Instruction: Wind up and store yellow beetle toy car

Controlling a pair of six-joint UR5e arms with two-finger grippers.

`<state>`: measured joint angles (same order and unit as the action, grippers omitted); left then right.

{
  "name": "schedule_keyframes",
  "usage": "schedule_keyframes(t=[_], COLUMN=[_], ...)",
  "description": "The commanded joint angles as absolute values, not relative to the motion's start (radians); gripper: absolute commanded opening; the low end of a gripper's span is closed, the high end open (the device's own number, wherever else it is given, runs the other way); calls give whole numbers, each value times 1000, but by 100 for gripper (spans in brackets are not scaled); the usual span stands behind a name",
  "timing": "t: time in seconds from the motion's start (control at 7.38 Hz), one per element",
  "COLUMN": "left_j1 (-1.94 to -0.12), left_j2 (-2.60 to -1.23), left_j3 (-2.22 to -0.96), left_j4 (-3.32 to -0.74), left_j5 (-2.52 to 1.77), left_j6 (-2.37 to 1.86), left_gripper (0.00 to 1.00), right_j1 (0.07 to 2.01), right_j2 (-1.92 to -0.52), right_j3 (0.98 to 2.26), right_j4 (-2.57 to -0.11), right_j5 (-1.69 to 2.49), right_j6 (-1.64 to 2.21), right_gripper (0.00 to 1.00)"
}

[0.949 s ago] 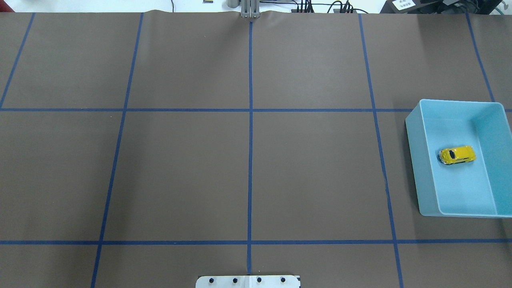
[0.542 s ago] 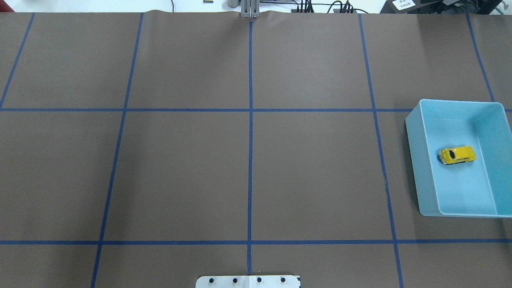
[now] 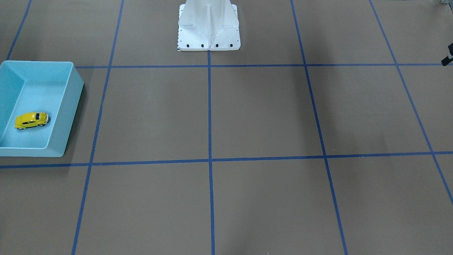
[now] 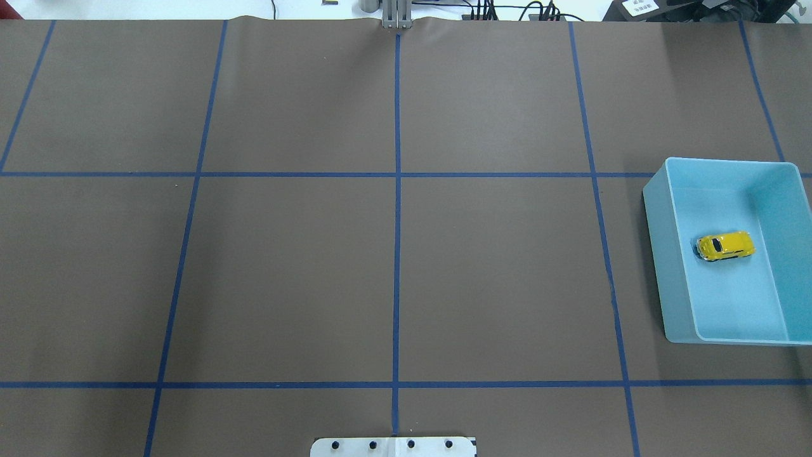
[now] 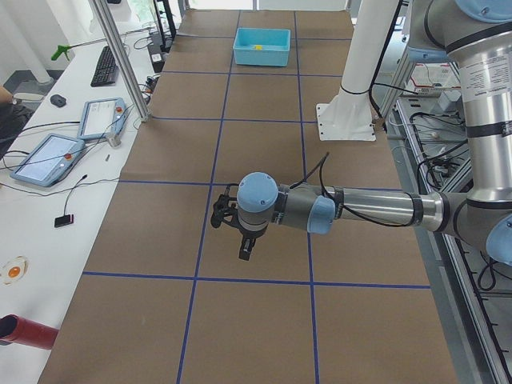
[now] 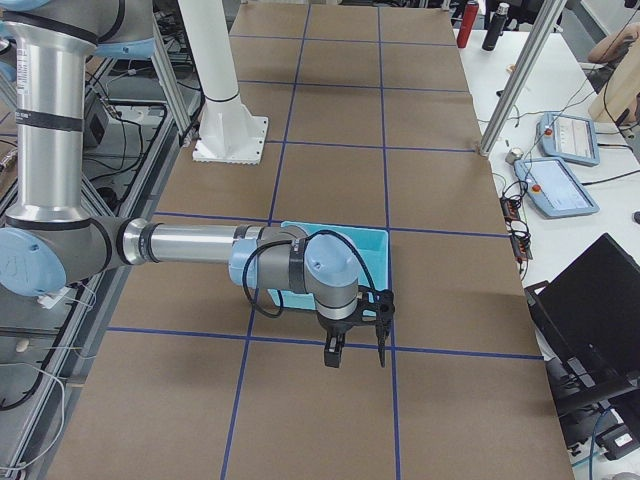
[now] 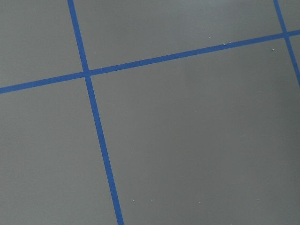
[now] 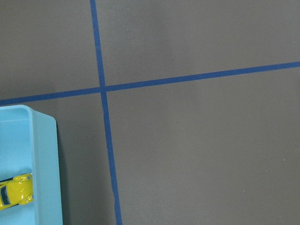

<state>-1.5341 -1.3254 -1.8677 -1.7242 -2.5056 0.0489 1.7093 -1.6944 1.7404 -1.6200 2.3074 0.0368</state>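
The car (image 4: pixel 726 245) lay on its wheels on the floor of the bin (image 4: pixel 672 266), touching no wall that I could see. It sat below my right gripper (image 6: pixel 356 358) and just to one side of it, and well apart from my left gripper (image 5: pixel 246 250), at the table's far end. I judged the storing done. Whether the spring had been wound, nothing showed. If it had, little was left for me but to draw clear.

Neither hand held anything that I could make out. Both hung over bare table, fingers pointing down. Only the side cameras caught them, and each pair of fingers stood apart. My wrist cameras showed none of them – the left one only the sheet under it, the right one the sheet, a corner of the bin and one end of the car.

The table (image 4: pixel 292 279) wore a flat brown sheet marked into large squares by blue tape (image 4: pixel 396 254). The white pedestal (image 3: pixel 208 24) rose from its near edge. Beyond the far edge from my fingers ran a white bench (image 5: pixel 48 200) with tablets (image 5: pixel 50 158), a keyboard (image 5: pixel 105 66) and a laptop (image 6: pixel 590 320).
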Motion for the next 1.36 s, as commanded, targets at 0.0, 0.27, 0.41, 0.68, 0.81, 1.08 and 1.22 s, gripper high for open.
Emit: schedule_keyframes(t=[0.0,0.27,0.41,0.68,0.81,1.08,1.22], left_j1=[-1535,-1534,-1535,-1534,-1535,-1534,-1535], left_j2=[-1325,-1319,-1316,-1319,-1316,-1319,-1313], left_j3=[-1865,-1864,-1865,-1868,-1868,-1864,-1856], left_j4=[-1724,-1727,-1730,-1727,-1727,-1724,-1726], left_j5=[-2505,-2507,-2508,-2510,-2510,-2505,-2505], left_j6=[51,55,55,55,55,54,54], left_gripper=[100,100,100,100,100,100,100], right_j1=[1710,1709,1709,1710,1709,1710,1709], right_j2=[-1695,-1695,-1695,-1695,-1695,-1695,-1695], right_j3=[1741,1741,1741,1741,1741,1741,1741], right_j4=[-1621,-1626,-1628,-1628,-1628,-1629,-1629], right_j5=[2312,2310,2310,2310,2310,2312,2312], right_j6=[37,37,37,37,37,37,37], right_gripper=[99,99,99,99,99,99,99])
